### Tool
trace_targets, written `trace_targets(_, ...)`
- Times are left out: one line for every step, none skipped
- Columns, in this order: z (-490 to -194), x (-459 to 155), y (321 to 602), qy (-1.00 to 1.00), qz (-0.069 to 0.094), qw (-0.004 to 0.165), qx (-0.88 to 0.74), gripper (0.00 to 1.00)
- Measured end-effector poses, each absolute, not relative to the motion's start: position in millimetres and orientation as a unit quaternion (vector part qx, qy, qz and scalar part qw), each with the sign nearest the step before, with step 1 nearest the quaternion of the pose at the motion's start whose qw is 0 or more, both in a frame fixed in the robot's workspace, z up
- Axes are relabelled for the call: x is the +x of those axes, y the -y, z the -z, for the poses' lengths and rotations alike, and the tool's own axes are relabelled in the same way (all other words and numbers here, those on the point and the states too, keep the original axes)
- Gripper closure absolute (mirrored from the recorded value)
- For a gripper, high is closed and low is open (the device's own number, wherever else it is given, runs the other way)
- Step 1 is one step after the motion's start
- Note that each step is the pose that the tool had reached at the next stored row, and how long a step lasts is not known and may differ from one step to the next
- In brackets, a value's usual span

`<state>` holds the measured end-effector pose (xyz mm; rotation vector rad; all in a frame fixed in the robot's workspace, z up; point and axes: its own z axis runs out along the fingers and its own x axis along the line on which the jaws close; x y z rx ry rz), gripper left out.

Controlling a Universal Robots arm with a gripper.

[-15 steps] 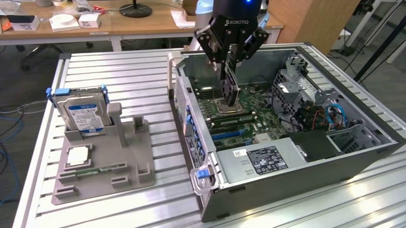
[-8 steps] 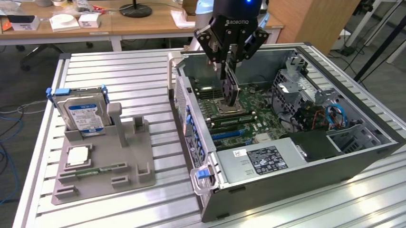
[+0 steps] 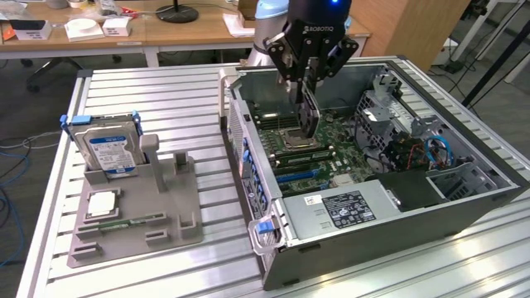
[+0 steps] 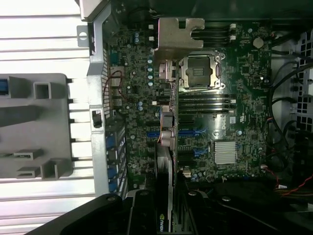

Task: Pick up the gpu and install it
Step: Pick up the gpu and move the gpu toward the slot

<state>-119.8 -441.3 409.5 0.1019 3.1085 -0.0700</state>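
While the gripper [image 3: 305, 84] hangs over the open case [image 3: 373, 230], its two fingers are clamped on the gpu [image 3: 309, 115], one pressing each flat face of the card. The gpu hangs below the fingers, nearly upright and thin edge toward the exterior camera, with its lower end over the board [image 3: 339, 152], close to the empty socket [image 3: 294, 138]. Whether that lower end touches the board cannot be told.

In the wrist view the gpu [image 4: 165, 161] runs edge-on as a narrow slat from the gripper [image 4: 166, 205] out to its silvery bracket [image 4: 178, 33]. The bracket lies near the case's rear wall [image 4: 98, 88], just beside the socket [image 4: 198, 73]. Memory slots [image 4: 203, 100] and blue card slots [image 4: 188, 133] lie on the board [image 4: 244, 73] beside the card, and a finned heat sink [image 4: 225, 151] sits further along.

The case lies on its side on a slatted metal table [image 3: 166, 93], toward the exterior view's right. Well apart from it, on the exterior view's left, stands a grey holder [image 3: 170, 226], also seen in the wrist view [image 4: 34, 127]. A hard drive [image 3: 108, 149] with a blue and white label stands upright at the holder's far end. A square chip [image 3: 99, 203] lies flat nearer, and a narrow green stick [image 3: 124, 222] lies just near of that. Wooden desks [image 3: 166, 31] stand at the far side of the room.
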Motion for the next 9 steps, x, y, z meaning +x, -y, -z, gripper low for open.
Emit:
trace_targets(-409.5, -118.0, 441.3, -0.999, 0.022, 0.015, 0.033, 0.74)
trace_targets(-409.5, -116.4, 441.3, -0.999, 0.022, 0.015, 0.033, 0.74)
trace_targets(-409.5, -115.5, 441.4, -0.999, 0.022, 0.015, 0.033, 0.74)
trace_targets(-409.5, -115.1, 441.4, -0.999, 0.022, 0.015, 0.033, 0.74)
trace_targets(-409.5, -114.8, 441.4, -0.999, 0.022, 0.015, 0.033, 0.74)
trace_targets(-409.5, -114.5, 441.3, -0.999, 0.022, 0.015, 0.033, 0.74)
trace_targets(-409.5, -114.4, 441.3, -0.999, 0.022, 0.015, 0.033, 0.74)
trace_targets(-409.5, -114.4, 441.3, -0.999, 0.022, 0.015, 0.033, 0.74)
trace_targets(-409.5, -114.4, 441.3, -0.999, 0.022, 0.015, 0.033, 0.74)
